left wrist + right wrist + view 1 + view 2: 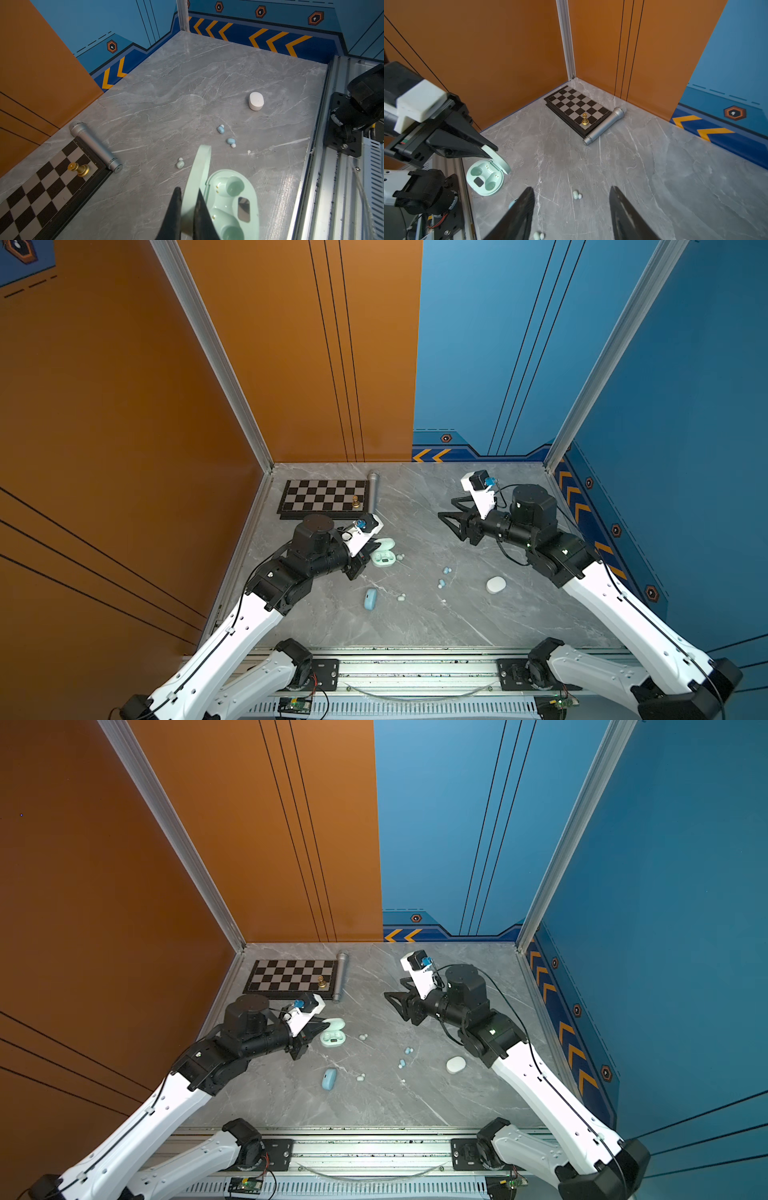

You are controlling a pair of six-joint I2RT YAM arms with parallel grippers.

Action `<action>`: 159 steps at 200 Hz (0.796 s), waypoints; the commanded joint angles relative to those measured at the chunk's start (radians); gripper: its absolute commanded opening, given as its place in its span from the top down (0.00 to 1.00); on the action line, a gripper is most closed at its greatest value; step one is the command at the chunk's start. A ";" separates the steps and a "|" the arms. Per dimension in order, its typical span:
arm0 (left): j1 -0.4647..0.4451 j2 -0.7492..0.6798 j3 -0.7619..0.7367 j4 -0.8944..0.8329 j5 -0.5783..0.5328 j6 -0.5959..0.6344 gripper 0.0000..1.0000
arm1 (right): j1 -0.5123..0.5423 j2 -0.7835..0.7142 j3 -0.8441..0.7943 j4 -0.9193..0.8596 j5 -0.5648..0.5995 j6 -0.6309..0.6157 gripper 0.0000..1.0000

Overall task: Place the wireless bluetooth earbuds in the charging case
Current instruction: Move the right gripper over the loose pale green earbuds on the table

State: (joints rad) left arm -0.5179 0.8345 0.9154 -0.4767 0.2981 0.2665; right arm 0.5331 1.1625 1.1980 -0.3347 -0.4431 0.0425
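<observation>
- The left gripper (188,192) is pressing its two black fingers together on the raised lid of a pale mint pebble-shaped plastic charging case (230,199). The case is held open above the grey marble-patterned tabletop (187,93), with both moulded wells showing empty.
- The right gripper (571,189) is hanging above the tabletop, well apart from the case. Its fingers are partly open and gripping nothing.
- The wireless bluetooth earbuds in view are lying loose on the tabletop. A tiny glossy mint bud (400,557) is sitting below the open case. A second mint bud (401,597) is lying nearer the front, near a closed pale blue pebble-shaped case (370,599).
- A pale blue bud (446,571) and a second pale blue bud (441,583) are lying near each other, between the mint case and a closed white pebble-shaped case (496,585).
- In the far left corner, a black-and-silver chessboard (320,497) is carrying a small gold chess piece (355,502). A silver microphone (374,493) is lying along the board's right edge.
</observation>
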 commanded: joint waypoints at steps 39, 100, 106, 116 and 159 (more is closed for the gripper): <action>0.064 -0.150 -0.074 0.018 0.056 -0.115 1.00 | 0.103 0.483 0.300 -0.463 0.022 -0.177 0.42; 0.070 -0.255 -0.122 0.016 0.032 -0.173 1.00 | 0.239 0.885 0.541 -0.610 0.177 -0.322 0.43; 0.072 -0.261 -0.127 0.015 0.031 -0.173 1.00 | 0.246 0.904 0.554 -0.611 0.190 -0.326 0.43; 0.074 -0.268 -0.132 0.013 0.031 -0.174 1.00 | 0.260 0.948 0.575 -0.611 0.211 -0.329 0.43; 0.084 -0.279 -0.143 0.012 0.034 -0.170 1.00 | 0.297 1.042 0.660 -0.610 0.304 -0.332 0.44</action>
State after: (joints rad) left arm -0.4488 0.5644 0.7822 -0.4759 0.3176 0.1062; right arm 0.8177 2.1773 1.7988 -0.9043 -0.2241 -0.2653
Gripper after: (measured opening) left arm 0.104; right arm 0.569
